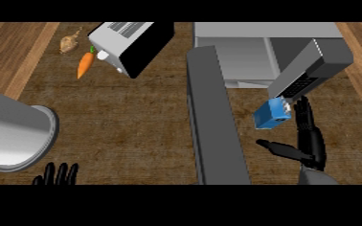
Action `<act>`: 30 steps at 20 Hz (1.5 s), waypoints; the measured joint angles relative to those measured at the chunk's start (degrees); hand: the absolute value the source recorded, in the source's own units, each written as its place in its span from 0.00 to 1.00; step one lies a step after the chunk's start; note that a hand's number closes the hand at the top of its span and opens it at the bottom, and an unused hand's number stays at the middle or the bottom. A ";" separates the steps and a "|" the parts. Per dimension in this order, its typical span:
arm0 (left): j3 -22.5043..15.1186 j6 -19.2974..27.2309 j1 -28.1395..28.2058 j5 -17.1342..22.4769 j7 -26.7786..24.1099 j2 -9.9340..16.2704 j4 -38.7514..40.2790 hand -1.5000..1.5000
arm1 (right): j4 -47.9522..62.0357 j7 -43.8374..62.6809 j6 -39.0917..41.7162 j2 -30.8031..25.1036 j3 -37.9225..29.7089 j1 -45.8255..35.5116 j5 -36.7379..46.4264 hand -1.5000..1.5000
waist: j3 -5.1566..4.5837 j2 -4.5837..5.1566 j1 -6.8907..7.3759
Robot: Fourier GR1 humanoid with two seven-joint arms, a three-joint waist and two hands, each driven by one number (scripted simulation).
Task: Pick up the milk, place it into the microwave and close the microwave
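The milk [271,114] is a small blue carton, tilted, just below the microwave [240,52] opening and right of its open door [216,124], a long dark grey slab running down the view. My right hand [311,146] is open beside the carton. Its straight fingers [304,117] reach up along the carton's right side, and the thumb [277,148] sticks out to the left below it, apart from it. My left hand [56,174] rests open at the lower left edge, fingers up.
A slanted grey block with a dark panel [311,72] hangs over the microwave's right side, just above the milk. A white and black appliance [130,45] stands at the top left, with a carrot [84,65] and a pale root [68,43] beside it. A large grey pot [21,136] fills the left edge.
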 measured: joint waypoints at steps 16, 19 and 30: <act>-0.90 -0.04 2.15 1.64 -3.36 2.39 0.78 0.00 | 19.48 -12.62 2.19 -2.56 -1.17 -9.35 -0.46 0.00 | 0.00 0.03 0.16; -0.87 -0.54 2.94 2.05 -4.45 3.10 1.11 0.00 | 21.31 -12.92 2.57 -2.63 -1.39 -10.76 -1.12 0.00 | -0.03 -0.05 0.00; -0.94 -0.21 0.85 2.65 -4.80 3.08 2.81 0.00 | 29.96 -19.68 -6.58 -3.27 -3.19 -15.51 -0.24 1.00 | -0.14 -0.12 -0.50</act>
